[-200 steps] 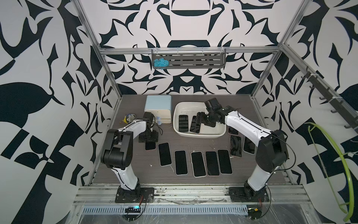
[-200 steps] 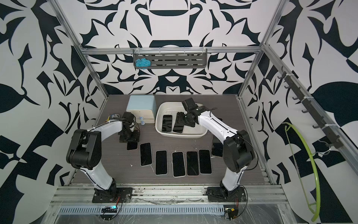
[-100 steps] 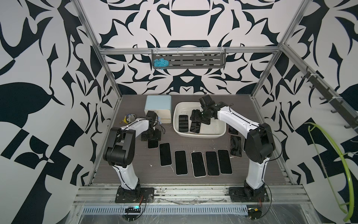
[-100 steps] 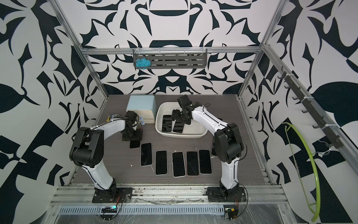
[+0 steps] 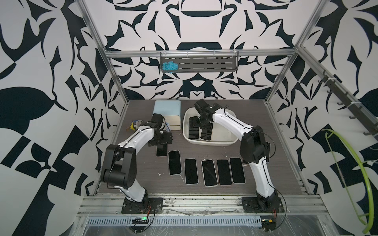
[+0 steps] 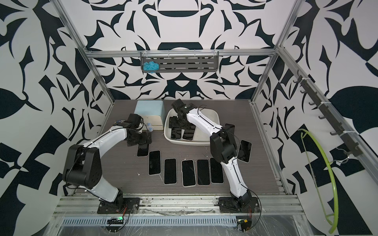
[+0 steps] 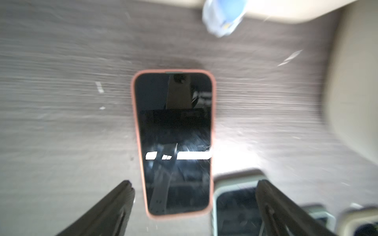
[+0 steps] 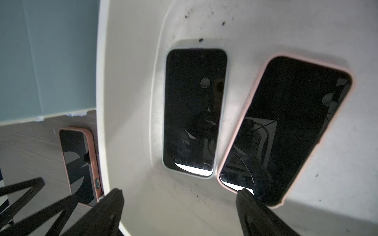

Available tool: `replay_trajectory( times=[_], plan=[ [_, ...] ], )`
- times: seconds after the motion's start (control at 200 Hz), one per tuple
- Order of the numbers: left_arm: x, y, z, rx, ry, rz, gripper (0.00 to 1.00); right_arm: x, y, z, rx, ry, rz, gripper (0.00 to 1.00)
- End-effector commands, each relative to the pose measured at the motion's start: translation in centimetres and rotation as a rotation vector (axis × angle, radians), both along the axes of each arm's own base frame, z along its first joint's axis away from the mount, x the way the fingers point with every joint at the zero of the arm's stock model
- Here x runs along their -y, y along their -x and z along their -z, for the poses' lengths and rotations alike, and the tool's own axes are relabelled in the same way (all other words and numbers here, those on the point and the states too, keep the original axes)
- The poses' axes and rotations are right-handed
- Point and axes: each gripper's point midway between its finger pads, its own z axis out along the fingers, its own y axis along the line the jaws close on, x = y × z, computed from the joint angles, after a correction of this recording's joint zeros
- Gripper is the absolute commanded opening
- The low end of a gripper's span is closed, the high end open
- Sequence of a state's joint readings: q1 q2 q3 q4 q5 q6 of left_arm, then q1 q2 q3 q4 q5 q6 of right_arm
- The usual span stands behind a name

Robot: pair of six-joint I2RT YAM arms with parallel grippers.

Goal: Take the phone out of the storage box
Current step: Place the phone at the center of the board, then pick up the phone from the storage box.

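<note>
Starting near me: a row of phones [image 5: 209, 172] lies on the table [image 5: 143, 179]. At ten o'clock my left gripper [image 7: 194, 183] hangs open over a coral phone [image 7: 173, 132]. At one o'clock my right gripper [image 8: 180, 192], open, hovers in the box [image 5: 225, 143] over a pale phone [image 8: 194, 110] and a pink phone [image 8: 286, 126]. Next, I reckon: drop and pinch one.
</note>
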State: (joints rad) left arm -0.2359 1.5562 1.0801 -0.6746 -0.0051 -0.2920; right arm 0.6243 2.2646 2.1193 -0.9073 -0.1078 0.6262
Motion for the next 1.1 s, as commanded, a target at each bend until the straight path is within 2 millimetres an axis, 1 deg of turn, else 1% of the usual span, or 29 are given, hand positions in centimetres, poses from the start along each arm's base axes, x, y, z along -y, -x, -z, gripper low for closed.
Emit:
replay_trajectory(
  times=[0.0,0.08,0.12,0.135,0.145,0.16,0.175,0.18,0.19,0.205,0.3,0.435,0.565,0.735,0.85,1.03,1.095],
  plan=[
    [0.8,1.9,-2.2,0.018,0.094,-0.041,1.00,0.4,-1.0,-0.9,0.015,0.045,0.014,0.92],
    [1.5,2.6,-4.2,0.074,0.172,-0.054,1.00,-0.3,-1.7,-0.2,0.015,0.067,0.011,0.92],
    [1.7,3.1,-4.9,0.105,0.206,-0.059,1.00,-0.5,-2.0,0.3,0.022,0.086,0.007,0.92],
    [1.7,3.3,-4.8,0.104,0.211,-0.068,1.00,-0.6,-2.1,0.3,0.027,0.090,0.007,0.92],
    [1.7,3.5,-5.5,0.129,0.222,-0.071,1.00,-0.6,-2.2,0.4,0.029,0.093,0.007,0.92],
    [1.6,3.7,-5.8,0.144,0.230,-0.076,1.00,-0.7,-2.3,0.4,0.033,0.096,0.007,0.92],
    [1.6,3.9,-6.0,0.152,0.237,-0.081,1.00,-0.8,-2.4,0.1,0.042,0.095,0.007,0.92],
    [1.6,3.9,-6.0,0.155,0.239,-0.083,1.00,-0.8,-2.4,0.7,0.035,0.103,0.006,0.92],
    [1.5,4.1,-6.1,0.161,0.242,-0.085,1.00,-0.8,-2.5,1.2,0.031,0.108,0.007,0.92],
    [1.5,4.2,-6.3,0.169,0.249,-0.087,1.00,-0.9,-2.5,1.5,0.030,0.112,0.006,0.92],
    [1.6,5.2,-7.0,0.204,0.281,-0.083,1.00,-1.1,-3.1,2.7,0.036,0.128,0.015,0.92],
    [1.6,5.7,-8.1,0.246,0.297,-0.057,1.00,-1.1,-3.6,4.4,0.049,0.175,0.019,0.92],
    [2.0,6.0,-8.5,0.251,0.314,-0.031,1.00,-0.5,-3.8,5.9,0.048,0.224,0.022,0.92],
    [2.1,6.5,-7.8,0.219,0.312,-0.021,1.00,-0.2,-4.0,7.5,0.051,0.263,-0.009,0.92],
    [2.0,6.7,-7.7,0.214,0.307,-0.016,1.00,0.1,-3.8,8.9,0.040,0.310,-0.050,0.92],
    [2.2,7.0,-7.7,0.213,0.320,-0.019,1.00,1.4,-2.7,9.8,0.009,0.388,-0.095,0.91],
    [2.3,7.1,-7.7,0.210,0.328,-0.016,1.00,1.2,-2.6,9.9,0.017,0.376,-0.110,0.90]
  ],
)
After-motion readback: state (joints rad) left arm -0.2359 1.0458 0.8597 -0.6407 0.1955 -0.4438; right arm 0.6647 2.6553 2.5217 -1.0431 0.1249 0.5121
